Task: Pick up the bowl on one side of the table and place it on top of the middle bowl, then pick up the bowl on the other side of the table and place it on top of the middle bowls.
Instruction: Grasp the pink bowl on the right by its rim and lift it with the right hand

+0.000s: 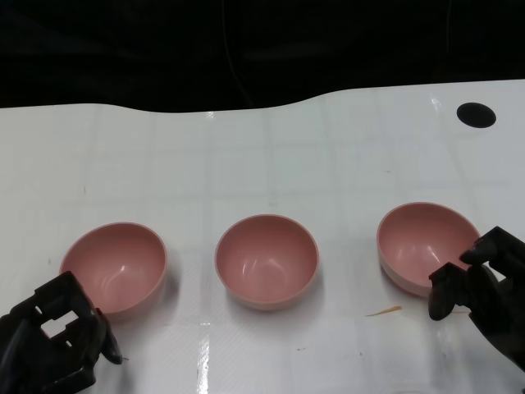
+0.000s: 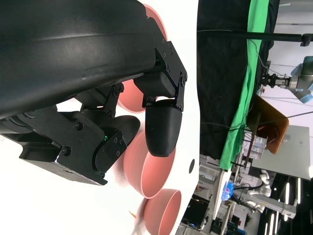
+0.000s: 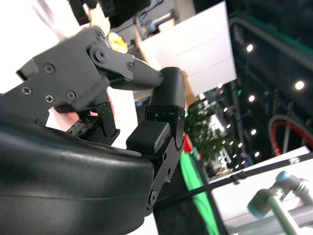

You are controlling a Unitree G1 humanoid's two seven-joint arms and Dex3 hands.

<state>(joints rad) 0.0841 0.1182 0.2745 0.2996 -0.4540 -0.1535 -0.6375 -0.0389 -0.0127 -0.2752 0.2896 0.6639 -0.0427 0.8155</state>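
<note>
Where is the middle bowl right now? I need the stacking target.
In the head view, the middle bowl sits upright on the white table, between the left bowl and the right bowl, apart from both.

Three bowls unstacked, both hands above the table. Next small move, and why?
Probably open the right hand further and lower it to the right bowl: its fingers are still above that bowl's right side, nothing held. The left hand lies short of the left bowl.

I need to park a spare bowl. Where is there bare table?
The broad strip of table behind the three bowls is bare, up to the black hole. The near edge is crowded by the left hand and right hand.
</note>
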